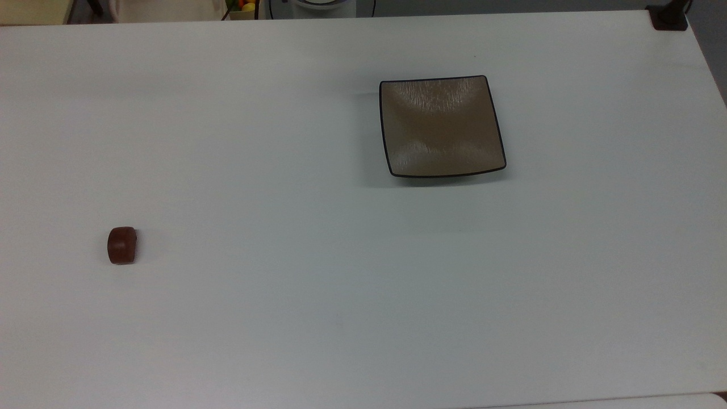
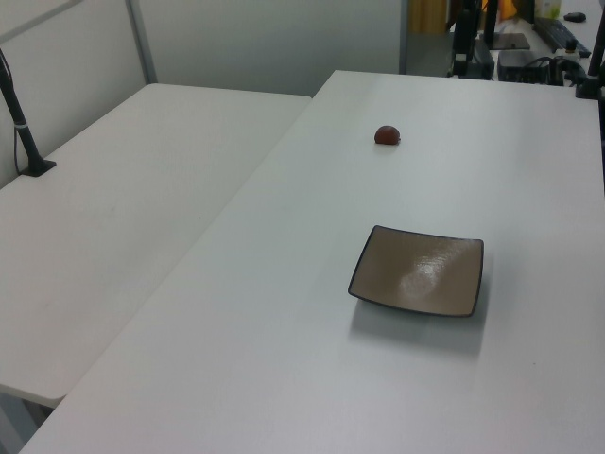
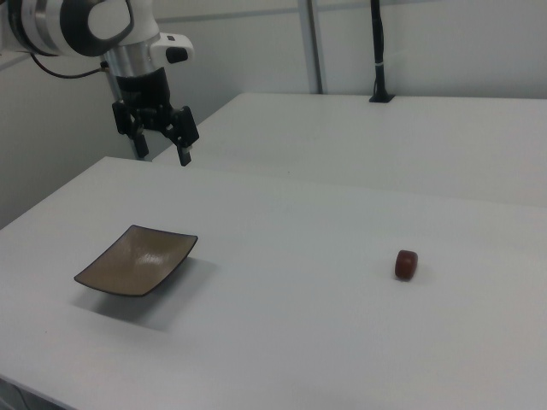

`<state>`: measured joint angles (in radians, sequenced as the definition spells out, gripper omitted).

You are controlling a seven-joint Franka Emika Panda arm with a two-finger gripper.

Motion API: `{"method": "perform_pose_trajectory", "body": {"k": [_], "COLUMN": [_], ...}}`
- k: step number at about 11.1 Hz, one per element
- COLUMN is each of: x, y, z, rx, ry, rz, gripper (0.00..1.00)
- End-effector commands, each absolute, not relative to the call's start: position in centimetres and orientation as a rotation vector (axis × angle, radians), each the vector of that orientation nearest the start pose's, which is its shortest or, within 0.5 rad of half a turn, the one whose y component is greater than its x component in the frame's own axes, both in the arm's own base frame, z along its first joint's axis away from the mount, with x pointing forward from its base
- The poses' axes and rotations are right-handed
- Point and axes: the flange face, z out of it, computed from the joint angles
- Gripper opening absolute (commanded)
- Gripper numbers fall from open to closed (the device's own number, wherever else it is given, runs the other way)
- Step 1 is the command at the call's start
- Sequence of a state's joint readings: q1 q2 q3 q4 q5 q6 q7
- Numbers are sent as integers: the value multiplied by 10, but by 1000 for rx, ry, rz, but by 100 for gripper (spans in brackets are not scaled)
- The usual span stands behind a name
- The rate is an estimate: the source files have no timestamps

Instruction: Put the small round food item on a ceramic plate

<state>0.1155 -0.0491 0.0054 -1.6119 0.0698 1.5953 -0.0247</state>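
The small round food item, a reddish-brown stubby lump, lies on the white table at the top view's left; it also shows in the left view and the right view. The ceramic plate, square and taupe-brown with a thin dark rim, sits bare at the top view's centre right, and also in the left view and the right view. My gripper hangs open and holds nothing, well above the table behind the plate, far from the food item.
A second white table adjoins along the left view's left. A black pole on a base stands at the back in the right view. A dark clamp sits at the table's far right corner in the top view.
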Motion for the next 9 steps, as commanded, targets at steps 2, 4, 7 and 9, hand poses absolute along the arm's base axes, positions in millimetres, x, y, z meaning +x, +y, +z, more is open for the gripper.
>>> {"method": "perform_pose_trajectory", "body": {"k": [2, 4, 7, 9], "x": [538, 538, 539, 539], "y": [73, 72, 72, 71], "z": [630, 631, 630, 630], "rx": [-3059, -3059, -3059, -3058], "ry": [-207, -205, -207, -216], "rz": [-90, -93, -96, -98], "gripper": [100, 100, 100, 100]}}
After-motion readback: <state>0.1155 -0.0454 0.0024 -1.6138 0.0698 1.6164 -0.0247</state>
